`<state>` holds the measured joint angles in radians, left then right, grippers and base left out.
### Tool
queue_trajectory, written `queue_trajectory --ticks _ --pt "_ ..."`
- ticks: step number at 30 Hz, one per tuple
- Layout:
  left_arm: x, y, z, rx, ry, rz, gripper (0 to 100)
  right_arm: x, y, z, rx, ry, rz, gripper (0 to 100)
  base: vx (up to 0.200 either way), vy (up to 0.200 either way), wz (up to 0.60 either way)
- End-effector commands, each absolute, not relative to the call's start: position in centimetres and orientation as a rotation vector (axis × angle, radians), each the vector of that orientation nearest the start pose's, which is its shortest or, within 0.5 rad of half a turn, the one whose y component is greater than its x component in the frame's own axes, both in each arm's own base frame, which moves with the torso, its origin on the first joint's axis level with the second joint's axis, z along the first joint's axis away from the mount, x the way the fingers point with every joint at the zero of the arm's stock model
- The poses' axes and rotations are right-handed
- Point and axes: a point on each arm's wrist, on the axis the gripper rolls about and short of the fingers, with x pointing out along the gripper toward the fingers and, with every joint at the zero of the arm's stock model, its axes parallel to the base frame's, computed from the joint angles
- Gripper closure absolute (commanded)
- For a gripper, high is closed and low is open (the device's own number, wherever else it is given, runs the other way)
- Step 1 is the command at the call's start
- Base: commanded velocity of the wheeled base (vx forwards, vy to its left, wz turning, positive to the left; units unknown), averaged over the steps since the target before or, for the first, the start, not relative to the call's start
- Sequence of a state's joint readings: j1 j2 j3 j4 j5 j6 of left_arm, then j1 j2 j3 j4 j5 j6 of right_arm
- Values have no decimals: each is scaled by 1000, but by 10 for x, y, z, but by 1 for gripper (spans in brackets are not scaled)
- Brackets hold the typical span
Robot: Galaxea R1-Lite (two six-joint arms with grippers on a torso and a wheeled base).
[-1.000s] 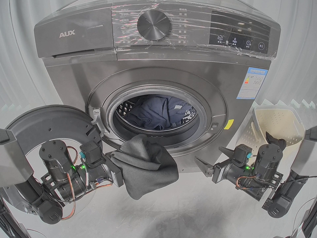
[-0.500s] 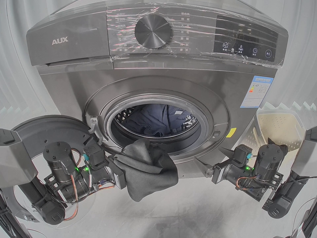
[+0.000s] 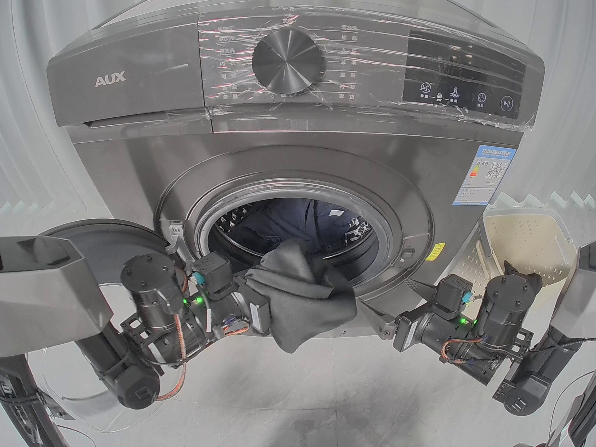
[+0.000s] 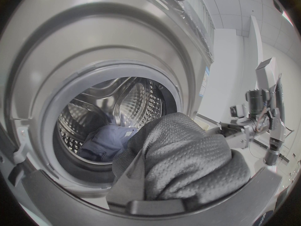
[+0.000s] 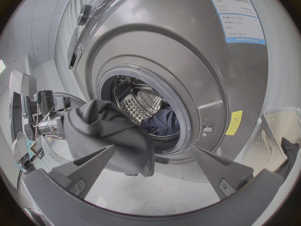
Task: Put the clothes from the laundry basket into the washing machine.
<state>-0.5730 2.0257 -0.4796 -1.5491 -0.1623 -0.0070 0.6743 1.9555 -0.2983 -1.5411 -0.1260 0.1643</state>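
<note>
In the head view, our left gripper (image 3: 264,302) is pinching a bunched grey garment (image 3: 307,290), which is hanging in front of the lower rim of the round opening of the washing machine (image 3: 347,150). Navy clothes (image 3: 285,218) are lying inside the drum (image 3: 231,209). Our right gripper (image 3: 397,305) is hovering low beside the laundry basket (image 3: 546,231), jaws wide apart and holding nothing.

In the left wrist view, the grey garment is bulging over our closed fingers (image 4: 156,207).

In the right wrist view, a dark garment (image 5: 290,148) is lying in the basket.
</note>
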Motion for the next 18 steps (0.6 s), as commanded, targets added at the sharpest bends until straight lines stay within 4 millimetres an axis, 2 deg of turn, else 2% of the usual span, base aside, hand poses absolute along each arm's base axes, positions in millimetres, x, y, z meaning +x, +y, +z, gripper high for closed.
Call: queue_trajectory --ticks 1,18 --pt "291 -198 75 -56 19 -748 100 213 170 86 115 156 541 0 0 0 0" --pt "369 -237 53 -140 -118 -669 100 212 172 85 112 159 551 0 0 0 0"
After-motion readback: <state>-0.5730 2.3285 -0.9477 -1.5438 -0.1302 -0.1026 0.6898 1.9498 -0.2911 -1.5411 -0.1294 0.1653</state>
